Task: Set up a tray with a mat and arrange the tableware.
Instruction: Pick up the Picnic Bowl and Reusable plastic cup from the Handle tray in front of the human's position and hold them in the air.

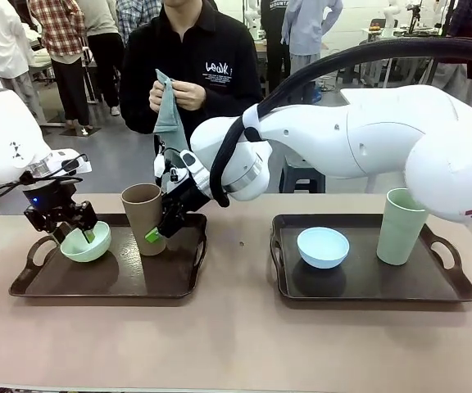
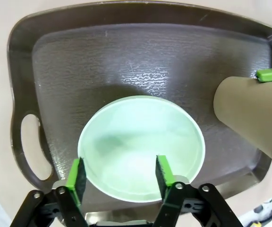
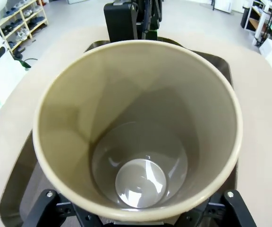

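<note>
Left wrist view shows me the thing that matters most. The pale green bowl (image 2: 140, 142) sits right under my left gripper (image 2: 120, 174), and its near rim lies between the two fingers. One green pad is just outside the wall and the other hangs over the inside. The jaws stand apart and are not pinching yet. I think the next move is to squeeze that rim and lift, so the wall has to be between the pads when they close.

The bowl is small, round, smooth, dull and empty. It rests near the handle end of the dark brown tray (image 2: 126, 56) on my left side.

The tan-brown cup (image 1: 142, 214) stands on the same tray, near the bowl and toward the middle of the table. Its long side points almost straight up, with the mouth on top. My right gripper (image 1: 161, 229) reaches across from the right and slants down at it. Its jaws are closed on the cup, with one green pad low on the side. From the right wrist I look down into the cup, and it is empty.

So my left arm is nearer the bowl and my right arm has the cup.

Across the table, the person's hands (image 1: 188, 94) hold a blue-green cloth (image 1: 169, 110), maybe the mat. The other tray (image 1: 367, 282) holds the light blue bowl (image 1: 323, 246) and the pale green cup (image 1: 401, 227), well apart from both grippers.
</note>
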You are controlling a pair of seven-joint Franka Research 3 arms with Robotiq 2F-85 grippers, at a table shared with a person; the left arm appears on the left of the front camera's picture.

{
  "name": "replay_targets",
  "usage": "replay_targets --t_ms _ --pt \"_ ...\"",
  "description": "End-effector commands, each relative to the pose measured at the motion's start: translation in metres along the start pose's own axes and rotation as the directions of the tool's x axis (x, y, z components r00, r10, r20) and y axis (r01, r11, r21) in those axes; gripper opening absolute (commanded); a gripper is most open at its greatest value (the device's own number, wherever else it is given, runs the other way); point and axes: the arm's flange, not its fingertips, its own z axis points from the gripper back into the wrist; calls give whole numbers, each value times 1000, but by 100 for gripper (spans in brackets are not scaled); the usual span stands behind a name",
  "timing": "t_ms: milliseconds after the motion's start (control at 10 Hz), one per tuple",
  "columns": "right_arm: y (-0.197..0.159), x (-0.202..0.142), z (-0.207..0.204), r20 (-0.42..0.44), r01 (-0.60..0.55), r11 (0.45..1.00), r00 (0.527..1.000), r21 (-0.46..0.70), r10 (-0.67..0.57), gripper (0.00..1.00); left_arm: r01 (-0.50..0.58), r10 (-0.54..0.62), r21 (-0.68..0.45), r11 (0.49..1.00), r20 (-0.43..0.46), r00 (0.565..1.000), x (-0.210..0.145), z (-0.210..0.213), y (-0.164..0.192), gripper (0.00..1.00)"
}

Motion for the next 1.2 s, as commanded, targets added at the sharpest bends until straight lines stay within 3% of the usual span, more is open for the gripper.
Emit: replay_targets --t_ms 0,100,200,300,400,500,600,1100 --pt "0 1 2 22 -32 999 999 -11 32 0 -32 32 3 999 -33 999 5 0 1 0" --pt "1 1 2 22 -35 999 999 -12 36 38 -31 31 8 999 -35 999 4 0 1 0" --pt "1 1 2 21 -34 999 999 -12 35 0 -34 34 11 999 -30 999 3 1 2 24" --pt "0 2 1 20 -30 1000 999 -10 30 0 -33 33 5 999 -30 999 2 3 3 49" --pt "0 3 1 17 -27 1000 999 -8 27 0 -28 29 11 1000 -24 999 0 7 4 11" --pt "0 3 0 16 -23 1000 1000 -7 23 43 -23 23 10 1000 -10 1000 -3 11 4 11" --pt "0 4 0 16 -19 1000 1000 -6 20 78 -16 16 5 1000 2 1000 -5 17 5 11" --pt "-2 4 1 19 -15 1000 1000 0 15 78 -17 16 32 999 43 999 -11 37 12 11"
